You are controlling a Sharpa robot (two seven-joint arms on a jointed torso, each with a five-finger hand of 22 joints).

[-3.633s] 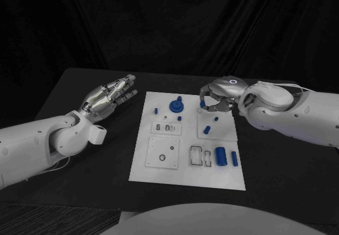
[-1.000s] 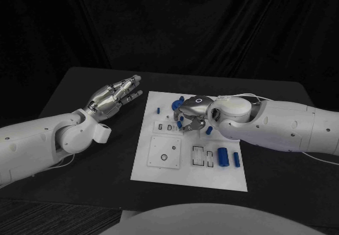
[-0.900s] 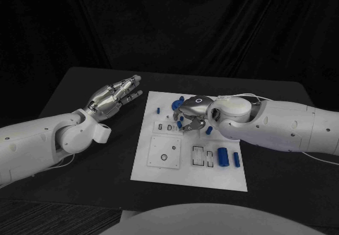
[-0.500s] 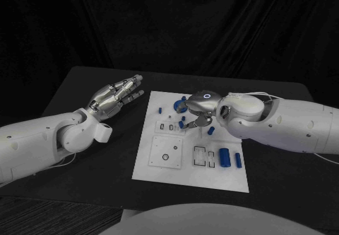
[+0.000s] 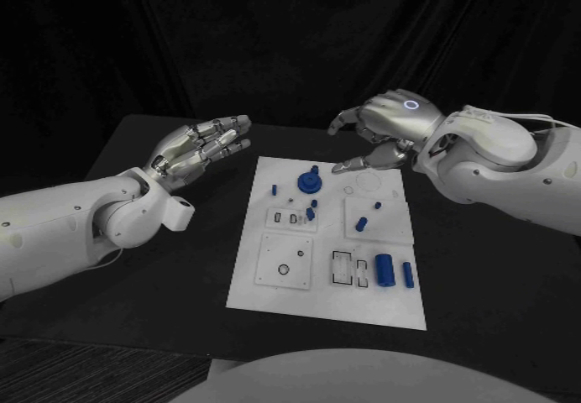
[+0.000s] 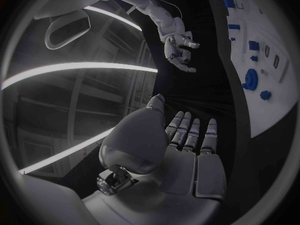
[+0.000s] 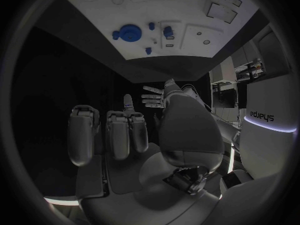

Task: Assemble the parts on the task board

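Observation:
The white task board (image 5: 363,311) lies in the middle of the black table. Near its far end sits a blue round part with a peg (image 5: 309,178), also in the right wrist view (image 7: 130,33). A blue peg (image 5: 310,214) stands at the edge of a small slotted plate (image 5: 282,219). Another peg (image 5: 362,223) stands further right, and two blue cylinders (image 5: 385,269) lie near the right edge. My right hand (image 5: 381,126) hovers above the board's far edge, fingers apart, holding nothing. My left hand (image 5: 200,151) is raised left of the board, fingers stretched out, empty.
A square plate with a small ring hole (image 5: 285,260) and open rectangular slots (image 5: 348,269) take up the board's near half. Bare black table (image 5: 145,285) lies to the left and right of the board. The left wrist view shows my right hand (image 6: 178,45) above the board (image 6: 278,50).
My right hand has risen from the board's middle and drawn back to its far edge, leaving the blue peg by the slotted plate. The left hand has hardly moved.

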